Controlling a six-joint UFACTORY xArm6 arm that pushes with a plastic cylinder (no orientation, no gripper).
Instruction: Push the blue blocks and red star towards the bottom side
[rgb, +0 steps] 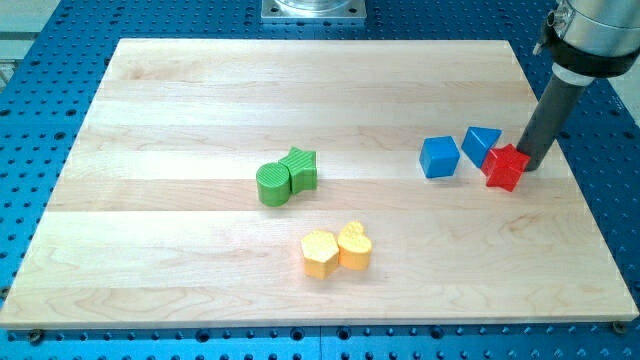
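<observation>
My tip is sitting at the right side of the surface, pressed against or just beside the right edge of the red star, so the step in hand looks like the start of the push on that cluster. The star is lying on the right, about mid-depth; the blue triangle is touching or nearly touching it on its far-left side, and the blue cube is sitting just left of the triangle. All three are well short of the near edge, so I judge the task as barely begun. From where the tip is standing, a push would be sending the star leftward rather than toward the near side; the next move is calling for the tip to go round to the far side of the blocks and then drive them nearward, one or a few at a time, watching that they are not slipping off sideways. There is no hand here: the arm is ending in a plain rod, which is holding nothing and can only touch. The green pair in the middle and the yellow pair nearer the front are lying well apart from this work.
</observation>
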